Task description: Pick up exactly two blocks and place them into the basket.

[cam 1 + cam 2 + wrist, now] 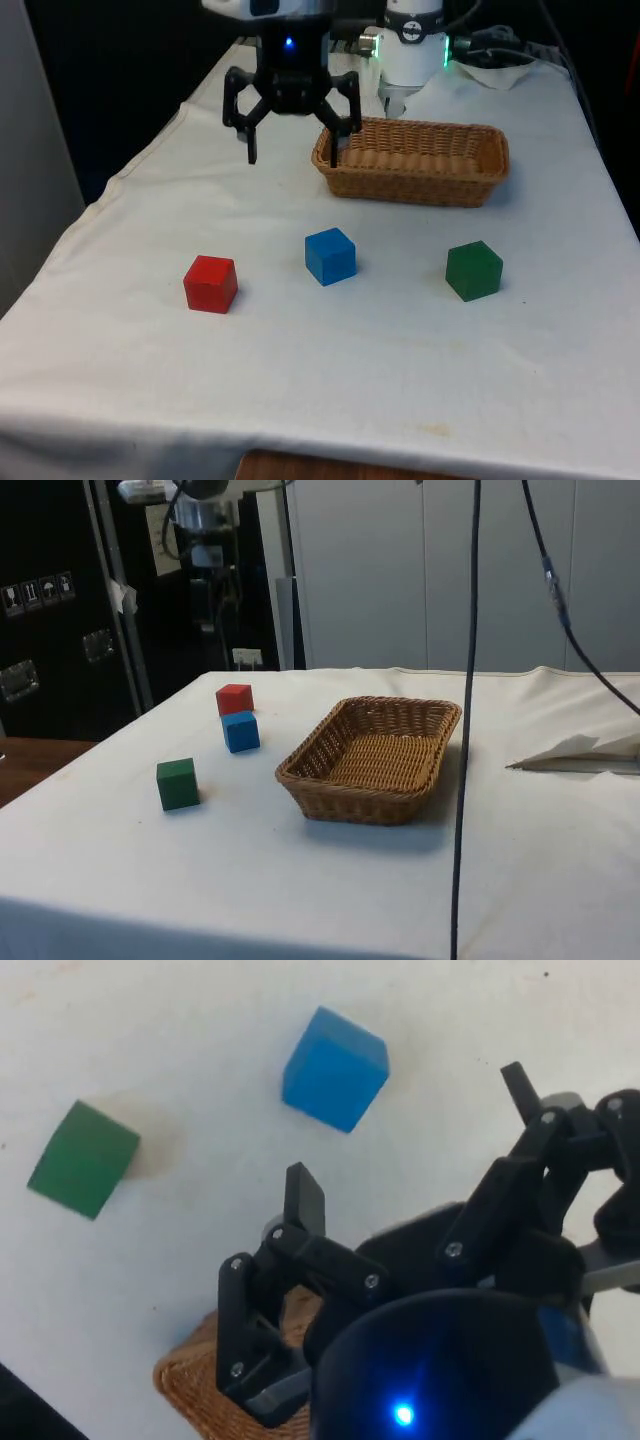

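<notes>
Above the cloth, just off the basket's [412, 160] corner on the front view's left, I see the gripper [292, 155] hanging in the air with its fingers [251, 148] spread wide, nothing between them and nothing touching them. One fingertip crosses the basket's rim in my front view, but it sits higher than the wicker, so I read no contact there.

Taking the basket as my landmark: the blue block [330, 256] sits on the table [330, 400] in front of that same corner, toward the camera. The red block [211, 283] lies further out on the front view's left, well apart from the basket. The green block [473, 270] sits in front of the basket's other end.

My side view shows the basket's inside, bare wicker with no block in it, and the three blocks standing apart from one another. From the wrist, I see the splayed fingers [303, 1198] with the blue block [335, 1069] and green block [83, 1159] beyond them, and a corner of the basket [195, 1380].
</notes>
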Robot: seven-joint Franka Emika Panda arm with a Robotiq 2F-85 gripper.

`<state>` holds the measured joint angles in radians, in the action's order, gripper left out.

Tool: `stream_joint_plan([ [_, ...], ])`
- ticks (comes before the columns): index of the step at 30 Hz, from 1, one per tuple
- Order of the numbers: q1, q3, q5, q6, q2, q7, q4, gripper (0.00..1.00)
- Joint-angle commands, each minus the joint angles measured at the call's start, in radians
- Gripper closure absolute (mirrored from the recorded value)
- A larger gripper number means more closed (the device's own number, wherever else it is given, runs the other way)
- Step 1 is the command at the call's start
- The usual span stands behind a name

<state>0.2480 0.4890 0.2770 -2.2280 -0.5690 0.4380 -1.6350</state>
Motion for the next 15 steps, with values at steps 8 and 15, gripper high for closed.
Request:
stream_joint_plan([
  [8,-0.028,0.023,0.091,-0.03,-0.074,0.089,0.023,0.0],
  [15,-0.046,0.06,0.188,-0.039,-0.192,0.16,0.114,0.0],
])
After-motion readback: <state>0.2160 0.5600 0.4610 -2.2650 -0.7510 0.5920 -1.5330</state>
